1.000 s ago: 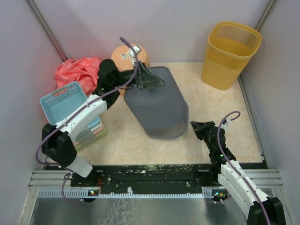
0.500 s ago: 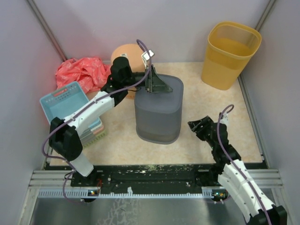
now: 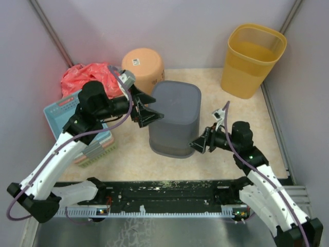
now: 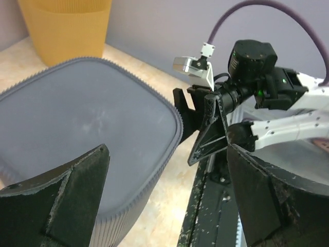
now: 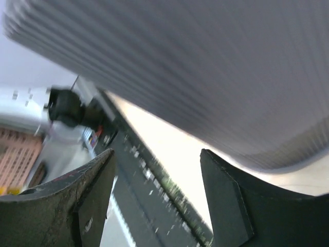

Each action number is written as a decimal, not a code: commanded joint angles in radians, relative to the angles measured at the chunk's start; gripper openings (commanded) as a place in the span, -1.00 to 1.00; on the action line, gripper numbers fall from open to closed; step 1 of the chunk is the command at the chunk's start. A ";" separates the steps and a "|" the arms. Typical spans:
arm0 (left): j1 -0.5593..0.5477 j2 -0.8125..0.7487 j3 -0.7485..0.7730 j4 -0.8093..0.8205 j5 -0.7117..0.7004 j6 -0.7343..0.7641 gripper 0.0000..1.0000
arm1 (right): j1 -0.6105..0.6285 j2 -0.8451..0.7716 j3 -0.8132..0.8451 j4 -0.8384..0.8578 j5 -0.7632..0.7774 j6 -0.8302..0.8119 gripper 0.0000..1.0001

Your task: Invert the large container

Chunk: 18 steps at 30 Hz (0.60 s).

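Observation:
The large container point(image 3: 177, 110), a grey ribbed tub, stands in the middle of the floor with its closed flat face point(image 4: 87, 118) up. My left gripper point(image 3: 150, 110) is open at its upper left edge, and nothing is between the fingers point(image 4: 77, 195). In the left wrist view the left gripper point(image 4: 167, 154) frames the tub's near corner. My right gripper point(image 3: 199, 145) is open low at the tub's right side, close to the wall. The right wrist view shows the ribbed wall point(image 5: 205, 67) just above the right gripper point(image 5: 159, 154).
A yellow bin point(image 3: 253, 59) stands at the back right. An orange pot point(image 3: 144, 64) and a red bag point(image 3: 85, 77) lie at the back left. A blue basket point(image 3: 61, 110) on stacked trays sits at the left. A black rail point(image 3: 164, 193) runs along the front.
The tub went from tilted to standing flat, closed face up. My left gripper drew back from its top to its left edge. My right gripper opened and swung toward its right side.

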<state>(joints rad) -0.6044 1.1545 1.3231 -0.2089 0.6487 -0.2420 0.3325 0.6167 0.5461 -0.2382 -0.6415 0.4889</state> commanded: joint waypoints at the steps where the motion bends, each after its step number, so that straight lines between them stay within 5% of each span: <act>1: 0.000 -0.108 -0.152 -0.072 -0.101 0.134 0.99 | 0.114 0.083 -0.006 0.153 -0.172 -0.006 0.35; 6: 0.000 -0.151 -0.175 -0.135 -0.129 0.132 0.99 | 0.177 0.172 -0.070 0.431 0.035 0.181 0.37; 14: 0.000 -0.136 -0.197 -0.155 -0.138 0.126 0.99 | 0.177 0.331 -0.135 0.808 0.694 0.447 0.38; 18: 0.000 -0.098 -0.193 -0.179 -0.125 0.100 0.99 | 0.175 0.486 0.029 0.656 0.901 0.472 0.40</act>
<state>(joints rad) -0.6044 1.0267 1.1305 -0.3534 0.5224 -0.1310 0.5041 0.9958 0.4198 0.3779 -0.0826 0.8787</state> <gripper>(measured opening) 0.997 0.693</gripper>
